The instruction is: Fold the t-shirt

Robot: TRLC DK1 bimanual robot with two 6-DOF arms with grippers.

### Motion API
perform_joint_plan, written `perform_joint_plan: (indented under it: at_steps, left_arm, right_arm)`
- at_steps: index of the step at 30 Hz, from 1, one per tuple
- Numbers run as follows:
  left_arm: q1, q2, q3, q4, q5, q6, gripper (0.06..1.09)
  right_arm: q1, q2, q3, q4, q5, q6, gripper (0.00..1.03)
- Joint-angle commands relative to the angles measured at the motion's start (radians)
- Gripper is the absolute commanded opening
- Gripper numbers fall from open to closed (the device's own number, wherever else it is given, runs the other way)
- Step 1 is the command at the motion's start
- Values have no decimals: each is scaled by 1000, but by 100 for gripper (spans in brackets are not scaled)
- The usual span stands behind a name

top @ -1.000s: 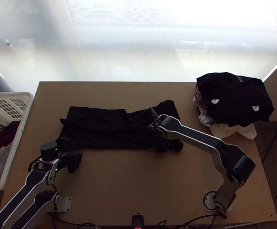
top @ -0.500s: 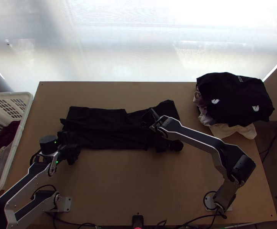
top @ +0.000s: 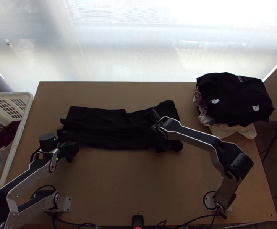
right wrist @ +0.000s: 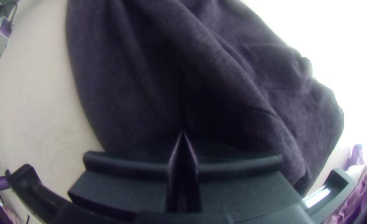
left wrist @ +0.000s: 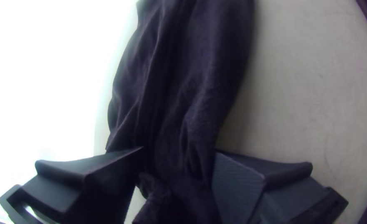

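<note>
T-shirt (top: 107, 133) is lying right of basket (top: 23, 126), seemingly part-folded — left gripper (left wrist: 178, 149) gaping around basket-side end, right gripper (right wrist: 182, 135) pinching farther off, crosswise folding remaining.

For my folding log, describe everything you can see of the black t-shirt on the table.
The t-shirt is plain black, soft-looking cloth. It lies on the wooden table in a long layered band running left to right, with a ridge along its left half and an uneven, bunched right end. Cloth at its left end runs between the spread fingers of the left gripper. The right gripper is shut at the right part; whether it pinches cloth I cannot tell.
</note>
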Motion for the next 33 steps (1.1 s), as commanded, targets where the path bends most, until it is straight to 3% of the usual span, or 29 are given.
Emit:
perform_joint_plan:
  at_steps: [1,7,11,18,19,20,22,33]
  left_arm:
    - [11,57,33,47,13,22,54]
    - [8,83,56,50,14,23,34]
    - [8,74,56,50,14,20,29]
    - [-10,2,34,50,16,-4,29]
    - [-9,2,31,50,16,-4,33]
    - [-9,3,28,50,14,-4,47]
    - [-1,13,22,48,13,0,101]
    - [-4,53,10,79,10,-29,104]
  right_arm:
    - [9,34,22,11,-1,-1,3]
    - [11,42,37,9,-1,-1,3]
    - [8,40,34,9,-1,-1,3]
    - [9,39,36,9,-3,4,3]
    - [9,39,36,9,-3,4,3]
    - [9,39,36,9,-3,4,3]
    - [11,39,37,11,-3,4,3]
    - [14,25,31,11,-3,5,3]
